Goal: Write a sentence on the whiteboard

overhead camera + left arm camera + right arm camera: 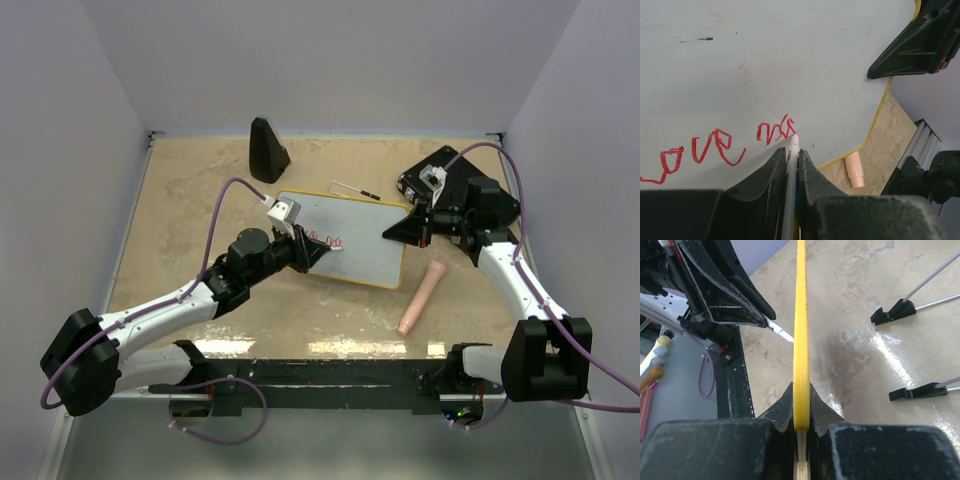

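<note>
The left gripper (791, 151) is clenched on a thin white marker (790, 175), its tip touching the whiteboard (790, 65) at the end of the sentence (715, 147) — red cursive. The right gripper (801, 392) pinches the board's yellow rim (801, 315), mid-way across the table (200, 190). The board looks light, stiff and slick — best gripped by its rim, never the glossy face.

A tan, marbled tabletop (180, 200) is enclosed by plain white walls (330, 60) at nine, twelve and three o'clock. A black, tapering cone-shaped block (268, 150) stands upright at about eleven o'clock near the far edge. A peach-coloured plastic tube (421, 296) lies flat at about four o'clock, tilted. A black metal rail (330, 378) runs along six o'clock.
</note>
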Controlling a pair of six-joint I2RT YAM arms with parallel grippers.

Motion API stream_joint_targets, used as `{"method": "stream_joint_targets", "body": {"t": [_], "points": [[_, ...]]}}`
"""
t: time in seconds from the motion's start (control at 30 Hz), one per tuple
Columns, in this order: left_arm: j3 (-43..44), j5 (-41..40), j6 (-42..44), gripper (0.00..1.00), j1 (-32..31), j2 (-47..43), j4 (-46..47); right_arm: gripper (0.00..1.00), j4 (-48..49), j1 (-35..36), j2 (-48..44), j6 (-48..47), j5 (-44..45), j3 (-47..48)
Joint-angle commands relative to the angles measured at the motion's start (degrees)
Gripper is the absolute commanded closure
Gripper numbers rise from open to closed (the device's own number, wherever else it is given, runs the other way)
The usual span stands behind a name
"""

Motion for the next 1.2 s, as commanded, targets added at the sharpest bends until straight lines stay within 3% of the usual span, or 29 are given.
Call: {"method": "stream_joint_targets", "body": {"t": [0.0, 0.37, 1.17], "points": [[1.8, 0.1, 0.3, 1.0, -0.1, -0.2, 1.2, 1.0, 2.4, 0.1, -1.9, 1.0, -5.2, 0.5], [2.6, 1.1, -1.3, 1.0, -0.1, -4.2, 3.5, 1.0, 2.6, 0.1, -1.8, 0.9, -5.2, 0.4], [5.3, -2.8, 1.4, 1.0, 0.0, 0.5, 2.7, 1.0, 2.6, 0.0, -2.1, 0.9, -5.3, 0.4]]}}
